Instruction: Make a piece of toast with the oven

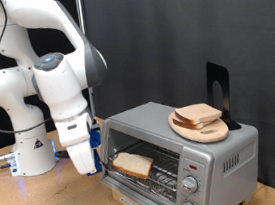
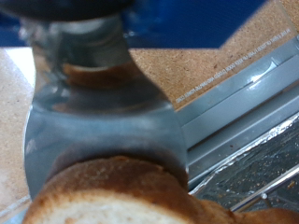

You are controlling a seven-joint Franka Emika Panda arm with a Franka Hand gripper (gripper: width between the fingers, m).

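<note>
The oven (image 1: pixel 216 151) stands at the exterior view's right with its glass door (image 1: pixel 138 188) folded down. The piece of toast (image 1: pixel 135 164) lies tilted at the oven's mouth, on the front of the wire rack (image 1: pixel 164 170). The metal tool in my gripper (image 1: pixel 103 164) reaches in from the exterior view's left and meets the slice's near edge. In the wrist view the toast (image 2: pixel 112 194) sits pressed against the tool's broad grey end (image 2: pixel 93 131), and the gripper (image 2: pixel 107 166) is about half open. Beside it the rack (image 2: pixel 252 163) and the door (image 2: pixel 234 89) show.
A round wooden board (image 1: pixel 203 127) with other bread slices (image 1: pixel 198 115) rests on the oven's roof, next to a black stand (image 1: pixel 217 85). Two knobs (image 1: pixel 191 187) sit on the oven's front panel. The arm's white base (image 1: pixel 30 146) stands at the exterior view's left.
</note>
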